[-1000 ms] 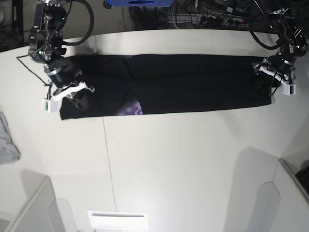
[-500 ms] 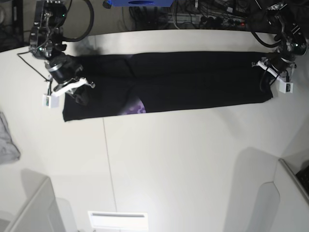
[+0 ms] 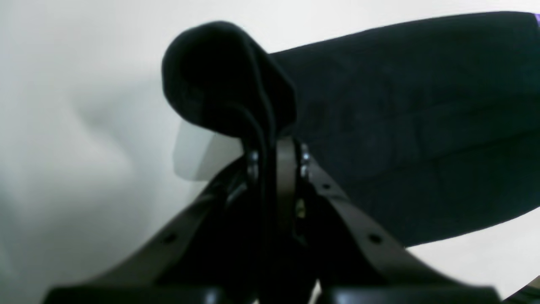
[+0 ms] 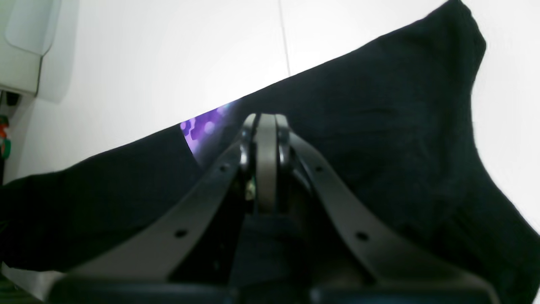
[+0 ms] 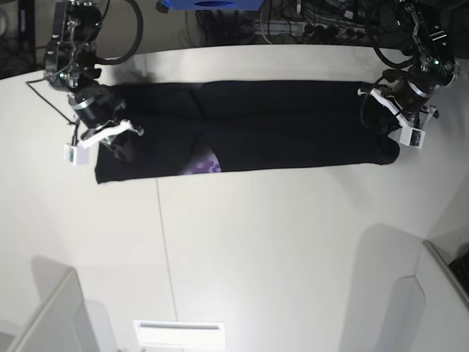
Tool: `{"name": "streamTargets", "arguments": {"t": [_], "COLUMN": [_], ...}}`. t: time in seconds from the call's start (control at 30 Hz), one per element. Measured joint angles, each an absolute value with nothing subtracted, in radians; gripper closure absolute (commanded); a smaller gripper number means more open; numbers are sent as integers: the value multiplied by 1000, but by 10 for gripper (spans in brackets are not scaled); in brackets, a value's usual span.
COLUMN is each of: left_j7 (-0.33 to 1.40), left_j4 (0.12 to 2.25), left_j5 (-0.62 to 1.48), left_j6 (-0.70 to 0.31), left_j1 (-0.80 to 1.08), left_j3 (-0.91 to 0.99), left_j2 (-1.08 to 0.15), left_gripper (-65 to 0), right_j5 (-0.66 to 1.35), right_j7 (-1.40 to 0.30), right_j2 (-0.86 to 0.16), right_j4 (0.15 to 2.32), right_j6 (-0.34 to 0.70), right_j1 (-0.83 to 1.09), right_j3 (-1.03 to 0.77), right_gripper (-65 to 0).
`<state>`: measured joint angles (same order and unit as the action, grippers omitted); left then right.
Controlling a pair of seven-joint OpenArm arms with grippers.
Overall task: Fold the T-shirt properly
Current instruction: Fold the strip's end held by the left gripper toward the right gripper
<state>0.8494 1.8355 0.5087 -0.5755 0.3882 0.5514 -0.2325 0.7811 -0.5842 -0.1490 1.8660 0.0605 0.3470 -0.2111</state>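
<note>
Gripping both ends of the T-shirt (image 5: 278,125) on the desk (image 5: 278,242): left tool (image 5: 388,132) at 3 o'clock, right tool (image 5: 121,147) at 9 o'clock

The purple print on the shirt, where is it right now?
In the base view the purple print peeks out at the T-shirt's near edge, left of centre, closer to the right gripper than the left gripper.

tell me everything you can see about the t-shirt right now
The T-shirt is black soft cloth, folded into a long band across the white table's far side. A purple printed patch peeks out at its near edge. The left pincer is shut on one end, lifting a bunched fold; the right pincer is shut over the other end.
</note>
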Motion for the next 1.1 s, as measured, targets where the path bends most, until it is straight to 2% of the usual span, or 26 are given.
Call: {"name": "streamTargets", "arguments": {"t": [0.23,0.33,0.53,0.67,0.9,1.1], "left_j7": [849,849,852,850,850,915], "left_j4": [1835,1835,1834,1834,1834,1830], "left_j5": [508,512,509,512,520,521], "left_j6": [-571,-473,-459,-374,-292,-291], "left_j1": [392,382,346,323,286,240], "left_j3": [440,388,262,191,67,20], "left_j2": [-218,-212,-203,-205,-177,-134], "left_gripper": [0,0,0,0,0,0], "right_j5": [781,781,781,780,777,777], "right_j7": [-586,-587,-588,-588,-588,-588], "right_j2": [-141,-133,-134,-134,-138,-138], "right_j4": [1866,1866,1865,1865,1865,1865], "right_j6": [60,60,60,60,60,60], "right_j1": [346,337,332,332,332,333], "right_j3": [-207,-206,-205,-206,-210,-210], "right_gripper": [0,0,0,0,0,0]}}
